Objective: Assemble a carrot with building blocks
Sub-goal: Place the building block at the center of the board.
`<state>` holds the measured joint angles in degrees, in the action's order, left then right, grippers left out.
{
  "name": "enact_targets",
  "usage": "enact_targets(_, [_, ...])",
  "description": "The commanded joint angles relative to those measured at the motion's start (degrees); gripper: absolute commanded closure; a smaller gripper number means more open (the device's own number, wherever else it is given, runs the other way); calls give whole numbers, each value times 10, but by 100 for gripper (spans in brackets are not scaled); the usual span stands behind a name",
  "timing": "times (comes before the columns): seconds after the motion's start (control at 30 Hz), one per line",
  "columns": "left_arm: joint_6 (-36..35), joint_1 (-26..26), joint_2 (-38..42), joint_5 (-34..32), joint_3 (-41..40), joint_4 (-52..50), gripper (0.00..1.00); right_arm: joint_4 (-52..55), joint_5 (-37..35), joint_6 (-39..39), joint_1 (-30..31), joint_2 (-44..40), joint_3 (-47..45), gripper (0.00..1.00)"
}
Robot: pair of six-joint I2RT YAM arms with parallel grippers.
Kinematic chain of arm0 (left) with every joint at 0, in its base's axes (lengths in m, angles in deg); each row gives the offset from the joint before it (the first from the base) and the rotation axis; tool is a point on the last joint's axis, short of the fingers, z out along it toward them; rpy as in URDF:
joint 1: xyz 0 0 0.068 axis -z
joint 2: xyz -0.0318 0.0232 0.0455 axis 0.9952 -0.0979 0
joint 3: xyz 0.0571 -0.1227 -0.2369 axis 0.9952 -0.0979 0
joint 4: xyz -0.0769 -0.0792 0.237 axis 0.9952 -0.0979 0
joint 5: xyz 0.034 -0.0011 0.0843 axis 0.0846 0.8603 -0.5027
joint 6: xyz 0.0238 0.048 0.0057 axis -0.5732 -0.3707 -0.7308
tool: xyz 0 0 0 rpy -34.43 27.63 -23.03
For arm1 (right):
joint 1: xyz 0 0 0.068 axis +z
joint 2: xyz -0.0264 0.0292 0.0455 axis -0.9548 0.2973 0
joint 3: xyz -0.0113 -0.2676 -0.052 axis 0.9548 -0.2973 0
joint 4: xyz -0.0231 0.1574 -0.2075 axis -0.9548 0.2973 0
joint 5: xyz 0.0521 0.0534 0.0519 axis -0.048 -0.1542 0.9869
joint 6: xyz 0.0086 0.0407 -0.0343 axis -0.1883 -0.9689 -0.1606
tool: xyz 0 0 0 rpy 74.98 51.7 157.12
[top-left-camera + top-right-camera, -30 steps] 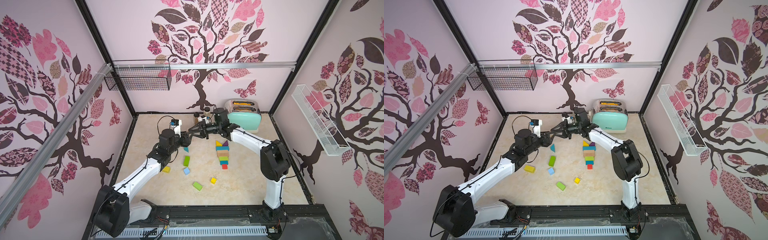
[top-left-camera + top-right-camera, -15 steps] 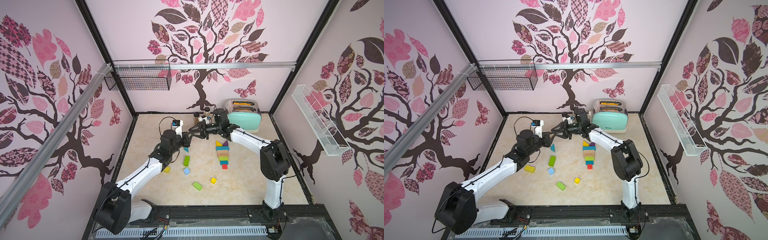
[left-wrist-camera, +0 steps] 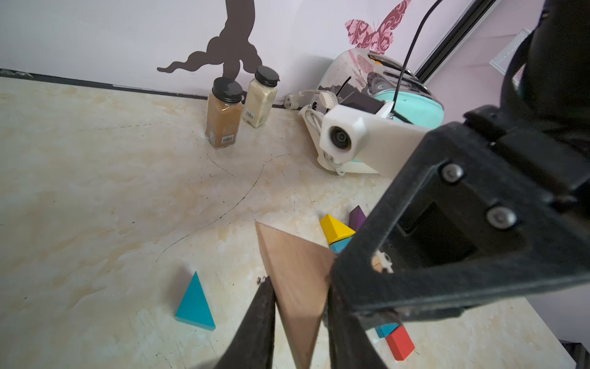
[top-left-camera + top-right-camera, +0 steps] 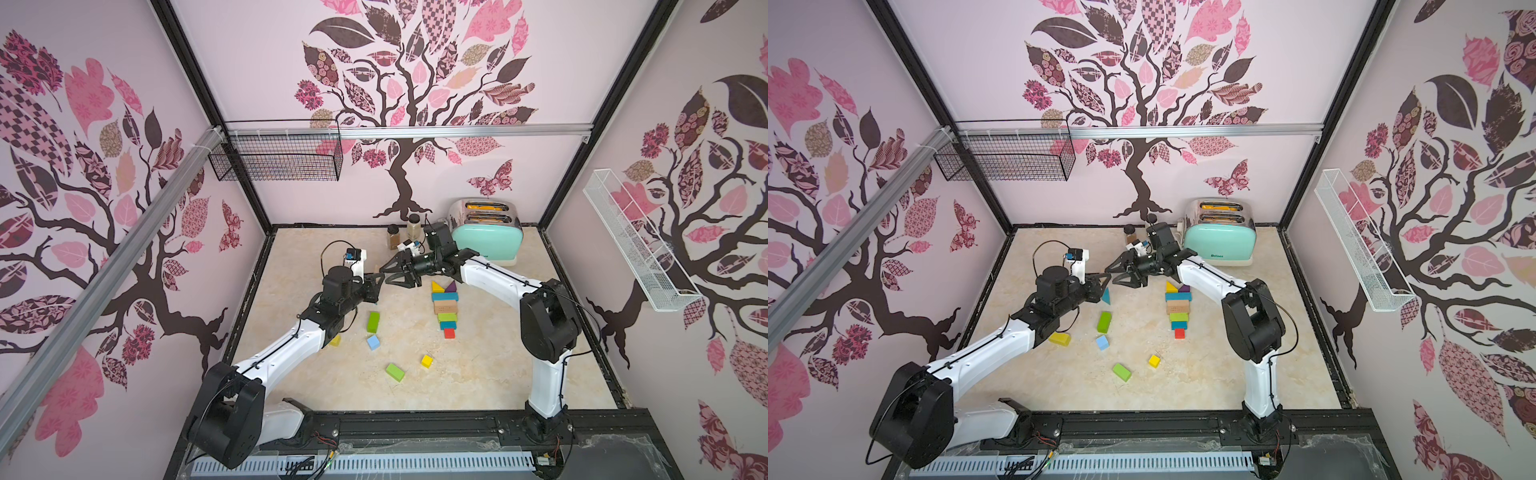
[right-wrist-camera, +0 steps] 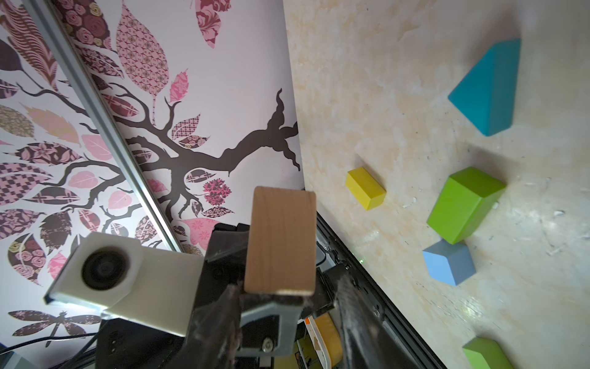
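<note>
Wooden wedge (image 3: 295, 278) clamped in left pincer (image 3: 299, 287), amid parted jaws of right pincer (image 5: 287, 287)

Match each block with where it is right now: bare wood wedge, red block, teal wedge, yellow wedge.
1 bare wood wedge
2 red block
3 teal wedge
4 yellow wedge

A end of the block row farthest from the toaster
B beside the purple wedge
C gripped in the left end effector
D alone on the table, apart from the row

Pairs: 1-C, 2-A, 3-D, 4-B
</note>
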<state>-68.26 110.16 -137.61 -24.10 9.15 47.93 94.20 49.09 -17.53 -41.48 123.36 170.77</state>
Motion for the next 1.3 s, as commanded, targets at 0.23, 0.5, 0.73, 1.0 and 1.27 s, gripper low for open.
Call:
enact_targets(0.23, [-92, 18, -30, 19, -23, 27, 77, 277, -81, 178, -7, 8, 126, 45])
enact_targets(0.5, [-217, 63, -38, -18, -54, 82, 79, 355, -154, 231, -7, 26, 149, 44])
enact_targets(0.73, [-231, 65, -85, -21, -53, 113, 79, 345, -180, 240, -8, 58, 123, 44])
enact_targets(1.0, [-224, 85, -151, -33, -53, 169, 79, 323, -159, 217, -8, 100, 137, 41])
enact_targets(1.27, [-213, 103, -190, -45, -48, 200, 79, 332, -169, 218, -8, 135, 153, 43])
